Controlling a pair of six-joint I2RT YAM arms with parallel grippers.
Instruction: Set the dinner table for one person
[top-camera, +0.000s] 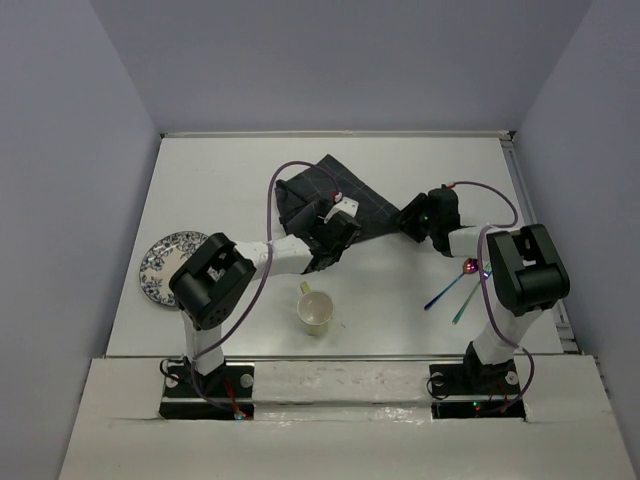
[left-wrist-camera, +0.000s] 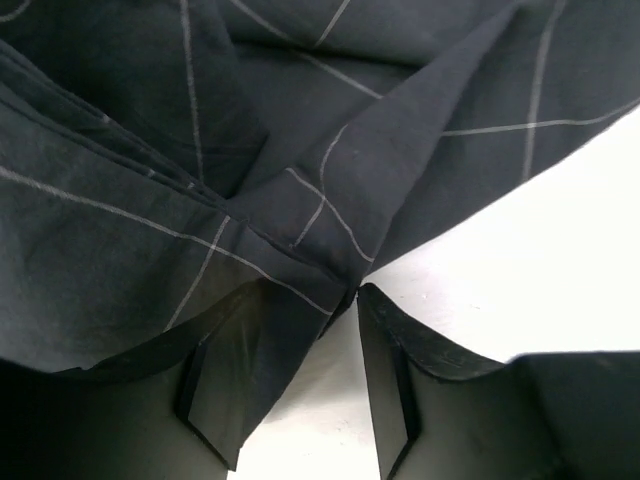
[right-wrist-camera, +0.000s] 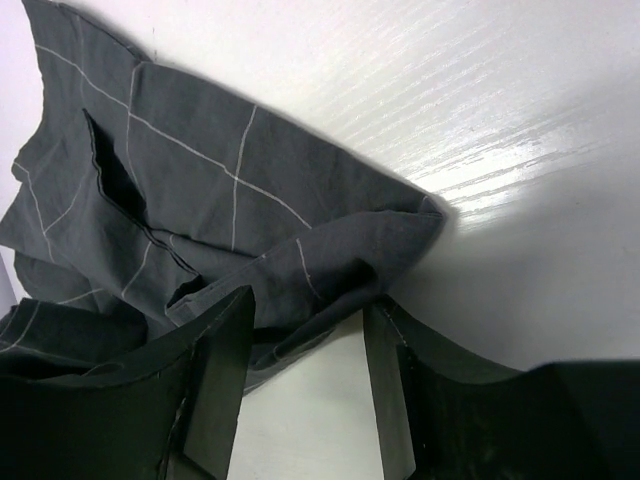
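Observation:
The white dinner table (top-camera: 220, 180) holds a crumpled dark grid-lined cloth (top-camera: 335, 190) at its middle back. My left gripper (top-camera: 325, 238) is at the cloth's near left edge. In the left wrist view the left gripper (left-wrist-camera: 305, 300) is open, with a fold of the cloth (left-wrist-camera: 300, 150) reaching between its fingers (left-wrist-camera: 385, 380). My right gripper (top-camera: 413, 222) is at the cloth's right corner. In the right wrist view the right gripper (right-wrist-camera: 310, 305) is open, with the cloth's corner (right-wrist-camera: 340, 250) lying between its fingers (right-wrist-camera: 385, 390) on the table (right-wrist-camera: 500, 100).
A blue-patterned plate (top-camera: 168, 265) lies at the left. A pale mug (top-camera: 316, 310) stands near the front centre. Several iridescent utensils (top-camera: 455, 288) lie at the right, by the right arm. Lilac walls surround the table.

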